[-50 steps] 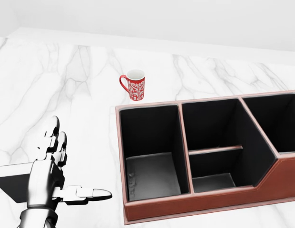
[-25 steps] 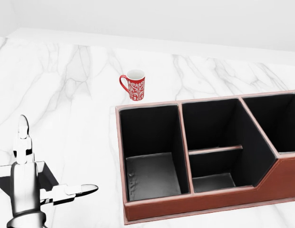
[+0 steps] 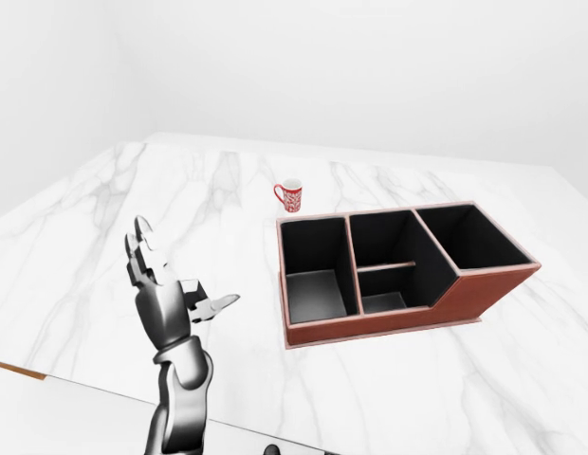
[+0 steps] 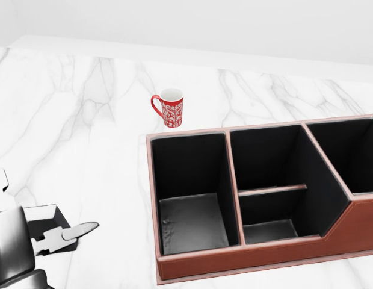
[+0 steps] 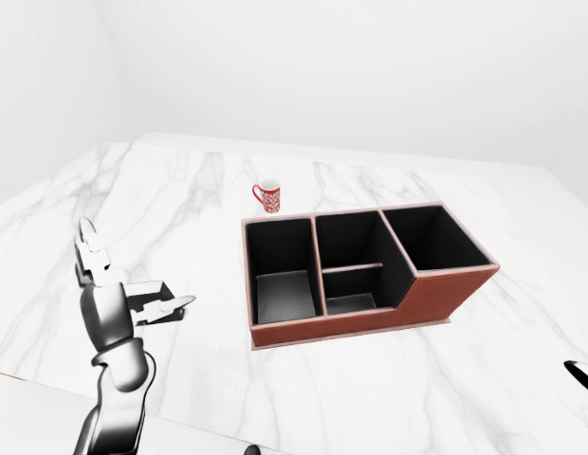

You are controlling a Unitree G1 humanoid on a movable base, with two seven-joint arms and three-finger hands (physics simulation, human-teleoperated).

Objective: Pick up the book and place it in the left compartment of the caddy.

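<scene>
White marble-veined surface (image 3: 85, 237) fills the scene under plain pale walls. At the lower left of the head view stands a dark flat slab with a pale edge. I take it for the book (image 4: 54, 218), though the robot's arm hides much of it. It stands upright on its long edge, well apart from the caddy (image 4: 258, 256) and to its left.

By its looks it is a thin, stiff, fairly light thing. The smooth cover will likely slide on the polished stone, and the leaves may fan open if only one cover is caught. The best hold, I judge, is across the thickness at a long edge or near the spine, thumb on one face and fingers on the other, so that it stays shut.

The left hand (image 3: 166, 294) stands just at the book, fingers upright and spread, thumb out to the right, gripping nothing. Whether it touches the book I cannot tell. A dark sliver (image 5: 583, 374) at the right edge of the right-eye view may be the right hand; its state cannot be told.

The caddy's left compartment (image 4: 192, 223) is empty and deep, with room for the book on edge. A red patterned mug (image 4: 171, 108) stands just above the caddy in the head view.
</scene>
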